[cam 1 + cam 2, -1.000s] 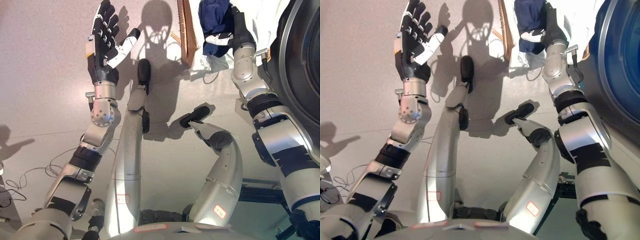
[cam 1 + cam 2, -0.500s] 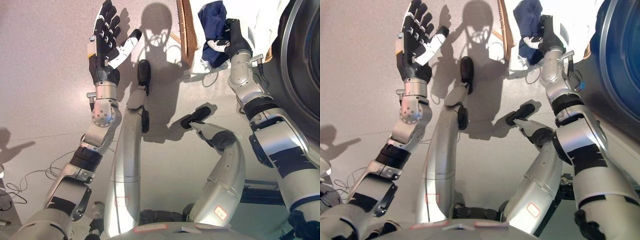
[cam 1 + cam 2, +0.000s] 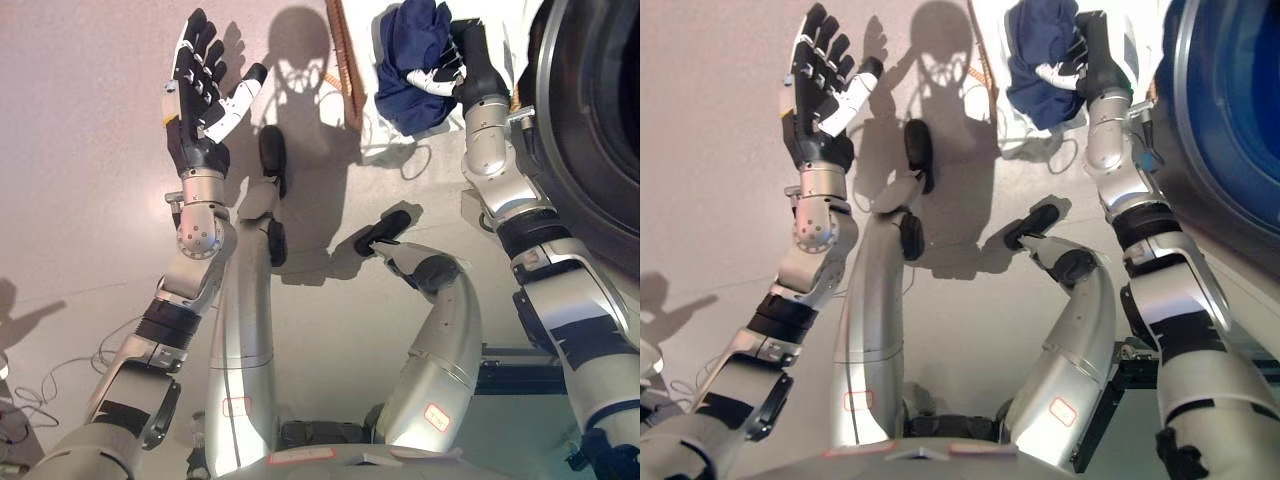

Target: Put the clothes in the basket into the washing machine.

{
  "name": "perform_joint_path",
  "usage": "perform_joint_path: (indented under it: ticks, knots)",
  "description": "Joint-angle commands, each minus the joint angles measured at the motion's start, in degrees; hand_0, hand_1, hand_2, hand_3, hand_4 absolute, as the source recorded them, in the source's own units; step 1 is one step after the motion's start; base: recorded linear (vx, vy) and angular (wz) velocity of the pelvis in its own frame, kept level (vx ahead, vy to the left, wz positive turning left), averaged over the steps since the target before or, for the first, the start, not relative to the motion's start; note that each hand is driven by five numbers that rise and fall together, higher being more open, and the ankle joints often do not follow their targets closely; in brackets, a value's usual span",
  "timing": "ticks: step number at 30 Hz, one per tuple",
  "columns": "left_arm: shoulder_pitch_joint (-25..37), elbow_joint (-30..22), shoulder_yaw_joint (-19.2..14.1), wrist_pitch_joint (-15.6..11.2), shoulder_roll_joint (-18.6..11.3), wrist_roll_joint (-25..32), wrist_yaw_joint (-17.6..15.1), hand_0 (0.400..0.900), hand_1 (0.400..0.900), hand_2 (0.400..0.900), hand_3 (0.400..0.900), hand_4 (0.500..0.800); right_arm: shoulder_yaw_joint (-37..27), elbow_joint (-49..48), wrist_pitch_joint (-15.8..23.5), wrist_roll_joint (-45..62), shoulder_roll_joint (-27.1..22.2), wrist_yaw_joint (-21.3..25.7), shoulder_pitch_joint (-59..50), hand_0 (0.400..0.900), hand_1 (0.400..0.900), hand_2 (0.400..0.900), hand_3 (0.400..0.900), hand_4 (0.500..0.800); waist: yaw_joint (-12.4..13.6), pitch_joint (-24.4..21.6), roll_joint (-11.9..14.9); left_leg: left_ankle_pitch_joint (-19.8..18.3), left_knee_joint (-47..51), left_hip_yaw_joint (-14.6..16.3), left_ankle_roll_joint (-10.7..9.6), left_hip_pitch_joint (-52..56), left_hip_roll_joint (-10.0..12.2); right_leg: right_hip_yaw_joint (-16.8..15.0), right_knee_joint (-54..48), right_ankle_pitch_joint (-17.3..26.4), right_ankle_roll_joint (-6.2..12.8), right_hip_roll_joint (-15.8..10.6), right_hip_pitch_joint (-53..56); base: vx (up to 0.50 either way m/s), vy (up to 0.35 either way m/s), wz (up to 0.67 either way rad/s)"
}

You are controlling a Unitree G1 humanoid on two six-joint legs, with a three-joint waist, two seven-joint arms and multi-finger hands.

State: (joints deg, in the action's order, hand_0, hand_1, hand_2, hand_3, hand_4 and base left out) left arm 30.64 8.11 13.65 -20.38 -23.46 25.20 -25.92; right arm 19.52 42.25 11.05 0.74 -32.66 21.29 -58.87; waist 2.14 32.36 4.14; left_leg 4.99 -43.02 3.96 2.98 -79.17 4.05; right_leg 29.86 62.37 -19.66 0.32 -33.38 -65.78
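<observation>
1. A dark blue garment point(image 3: 408, 62) hung bunched at the top of the view, above the floor point(image 3: 90, 200), pinched in the right hand point(image 3: 462, 68).
2. The right hand's fingers were curled round the cloth, just left of the washing machine point(image 3: 590, 130) and its round door.
3. A basket's woven edge point(image 3: 341, 60) showed just left of the garment.
4. The left hand point(image 3: 202, 88) was raised well apart, fingers spread, holding nothing.
</observation>
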Motion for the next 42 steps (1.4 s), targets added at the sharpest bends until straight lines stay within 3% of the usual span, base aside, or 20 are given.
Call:
perform_joint_path:
  ticks: [1, 8, 12, 14, 20, 25, 29, 34, 35, 36, 42]
  knots:
    - [-1.4, -6.4, -4.5, -4.6, 1.4, -2.8, -1.3, 0.900, 0.900, 0.900, 0.900, 0.800, -8.4, -10.4, 7.6, 7.8, -3.6, 4.2, 2.9, 0.400, 0.400, 0.400, 0.400, 0.500, -2.5, -4.6, -0.7, -17.7, -11.2, -1.5, -2.7, 4.0, 1.9, 0.5, -8.2, 11.2, 5.82, 4.0, -9.7, -0.03, 0.031, -0.17]
    - [-4.5, -6.9, -7.0, -3.8, 0.7, -2.3, -1.8, 0.900, 0.900, 0.900, 0.900, 0.800, -21.2, -23.0, 12.6, 18.4, 1.0, 5.5, 12.4, 0.400, 0.400, 0.400, 0.400, 0.500, -5.0, -4.9, 0.2, -18.4, -12.3, -1.3, -2.5, 4.0, 2.5, 0.4, -8.1, 11.0, 5.58, 4.9, -9.4, -0.02, 0.027, -0.14]
    - [-5.9, -7.5, -8.2, -3.5, 0.5, -2.6, -3.4, 0.900, 0.900, 0.900, 0.900, 0.800, -27.6, -26.6, 15.2, 19.6, 4.3, 11.4, 14.2, 0.400, 0.400, 0.400, 0.400, 0.500, -6.1, -5.2, 0.0, -18.8, -12.3, -0.9, -2.3, 4.2, 2.9, 0.0, -8.0, 10.9, 5.60, 5.2, -9.6, -0.02, 0.039, -0.15]
    - [-6.5, -7.7, -8.4, -3.4, 0.3, -2.8, -3.8, 0.900, 0.900, 0.900, 0.900, 0.800, -29.2, -25.8, 14.5, 17.9, 4.6, 13.9, 13.9, 0.400, 0.400, 0.400, 0.400, 0.500, -6.3, -5.4, -0.3, -18.9, -12.3, -0.7, -2.1, 4.3, 3.0, -0.2, -7.9, 10.8, 5.56, 5.2, -9.7, -0.01, 0.029, -0.11]
    - [-7.1, -8.3, -6.7, -3.6, 0.5, -2.9, -5.0, 0.900, 0.900, 0.900, 0.900, 0.800, -32.7, -15.0, 13.2, 15.3, 4.4, 25.3, 7.3, 0.400, 0.400, 0.400, 0.400, 0.500, -5.9, -6.5, -1.9, -19.4, -12.8, 0.0, -1.7, 4.6, 3.1, -1.1, -7.0, 10.2, 5.42, 5.1, -10.5, -0.01, 0.014, -0.04]
    - [-7.3, -9.1, -2.7, -4.5, -0.1, -3.0, -4.6, 0.900, 0.900, 0.900, 0.900, 0.800, -31.3, -0.2, 10.5, 13.7, -2.0, 32.4, -1.3, 0.400, 0.400, 0.400, 0.400, 0.500, -4.1, -7.5, -3.9, -19.7, -13.2, 0.2, -1.6, 5.0, 2.7, -2.0, -5.9, 9.6, 5.39, 4.1, -10.8, 0.00, 0.002, 0.06]
    - [-6.7, -8.8, 1.1, -4.5, -1.6, -3.0, -3.8, 0.900, 0.900, 0.900, 0.900, 0.800, -27.0, 13.2, 7.5, 15.4, -8.9, 33.2, -6.6, 0.400, 0.400, 0.400, 0.400, 0.500, -2.5, -7.9, -5.1, -19.6, -13.1, 0.2, -1.6, 5.2, 2.2, -2.5, -5.2, 9.2, 5.43, 3.2, -11.1, 0.00, -0.022, 0.10]
    - [-5.9, -8.8, 4.8, -4.4, -2.9, -2.1, -2.2, 0.900, 0.900, 0.900, 0.900, 0.800, -19.6, 27.1, 4.5, 18.3, -15.1, 28.7, -12.6, 0.400, 0.400, 0.400, 0.400, 0.500, -0.5, -8.2, -6.4, -19.4, -12.8, 0.7, -1.8, 5.4, 2.0, -3.2, -4.6, 8.8, 5.32, 2.2, -11.4, 0.00, -0.041, 0.12]
    - [-5.8, -8.7, 5.1, -4.3, -3.1, -2.0, -2.0, 0.900, 0.900, 0.900, 0.900, 0.800, -19.5, 29.0, 4.4, 19.5, -15.9, 28.2, -13.1, 0.669, 0.669, 0.669, 0.669, 0.661, -0.4, -8.2, -6.6, -19.4, -12.8, 0.8, -1.9, 5.4, 1.9, -3.3, -4.5, 8.7, 5.26, 2.2, -11.4, 0.01, -0.051, 0.11]
    - [-5.8, -8.6, 5.5, -4.2, -3.3, -1.8, -1.7, 0.900, 0.900, 0.900, 0.900, 0.800, -19.3, 30.3, 4.4, 20.6, -16.6, 27.5, -13.3, 0.900, 0.900, 0.900, 0.900, 0.800, -0.2, -8.4, -6.8, -19.3, -12.8, 0.7, -1.9, 5.3, 1.8, -3.6, -4.5, 8.6, 5.24, 2.2, -11.6, 0.01, -0.055, 0.11]
    - [-6.2, -8.4, 6.2, -4.3, -3.4, -1.5, -0.7, 0.900, 0.900, 0.900, 0.900, 0.800, -16.2, 32.3, 3.9, 20.1, -18.1, 26.2, -14.3, 0.900, 0.900, 0.900, 0.900, 0.800, 0.3, -9.2, -7.8, -19.2, -12.6, 1.1, -1.9, 5.1, 1.5, -4.4, -3.7, 8.2, 5.26, 1.6, -12.3, 0.01, -0.008, 0.03]
